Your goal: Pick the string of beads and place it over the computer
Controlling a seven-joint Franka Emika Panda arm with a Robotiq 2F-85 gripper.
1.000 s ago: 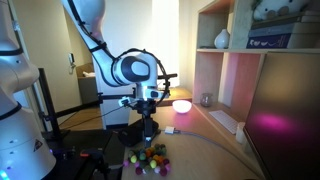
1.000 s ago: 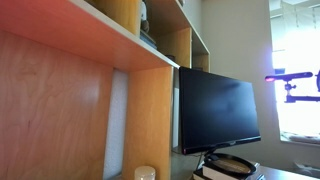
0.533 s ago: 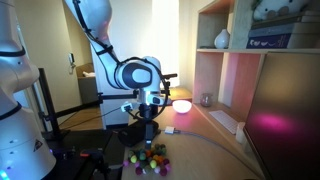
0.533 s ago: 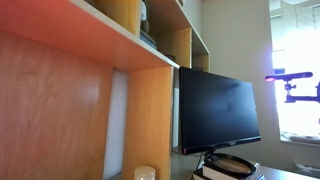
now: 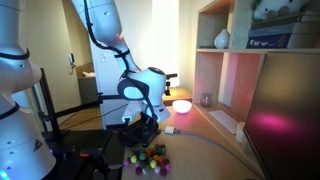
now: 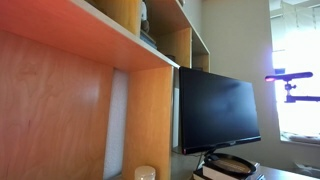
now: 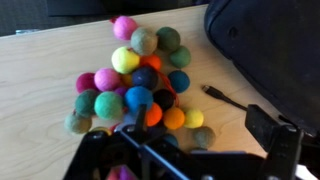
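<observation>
Bunched strand of matte multicoloured round beads (image 7: pixel 135 85) lies on the pale wooden desk (image 7: pixel 40 70), just below the black 2-finger gripper (image 5: pixel 143 128). Jaws spread wide, pinching nothing. The heap's long axis runs top-to-bottom in the wrist view, pink end bead pointing away from the gripper. Risk: jaws catch only 1 or 2 beads and the strand slips free. The thin black cable (image 7: pixel 225 97) just beside could snag.
</observation>
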